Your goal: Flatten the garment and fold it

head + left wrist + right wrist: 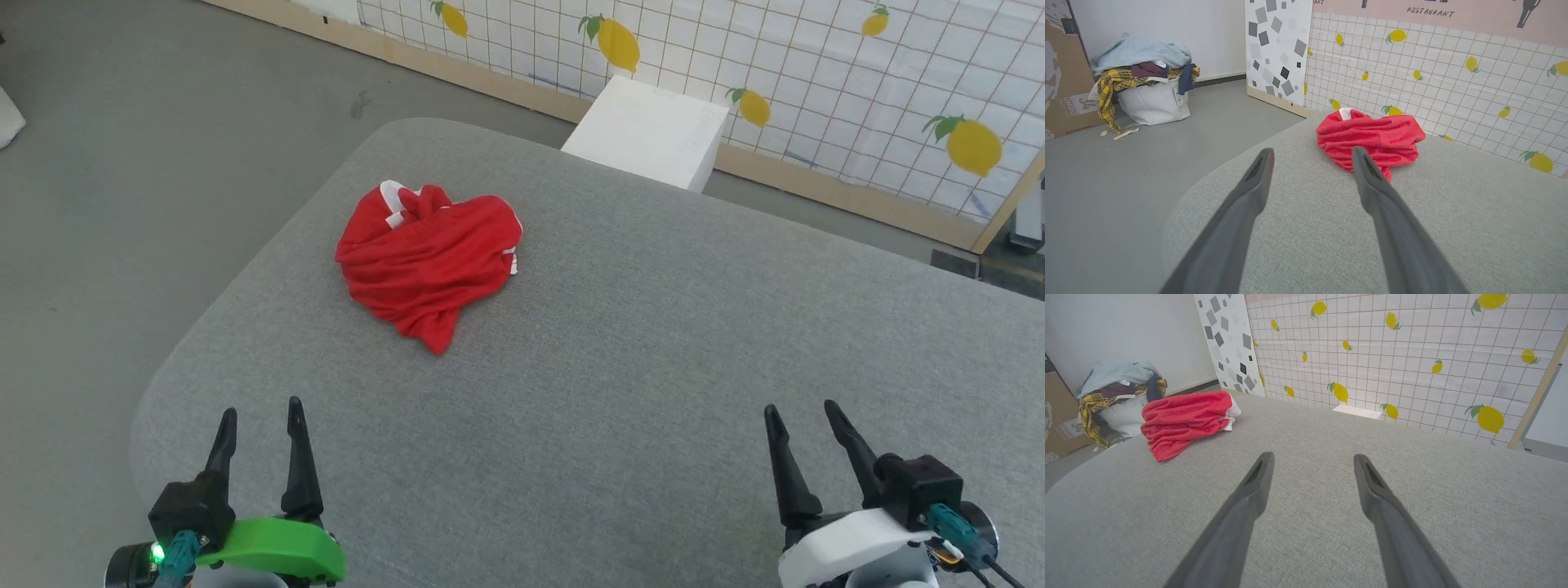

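The garment (424,260) is a bright red crumpled heap with white trim, lying on the grey cloth-covered table (620,343) toward its far left. From the left wrist view the garment (1372,139) sits just beyond the fingers, bunched with a white patch on top. In the right wrist view the garment (1186,418) lies far to the left. My left gripper (261,412) is open at the table's near left, well short of the cloth. Over at the near right, my right gripper (804,408) is open too, with nothing between its fingers.
A white box (649,131) stands on the floor behind the table's far edge, against a lemon-patterned tiled wall (816,73). A white basket piled with clothes (1145,87) sits on the grey floor beyond the table's left side, next to a cardboard box (1063,81).
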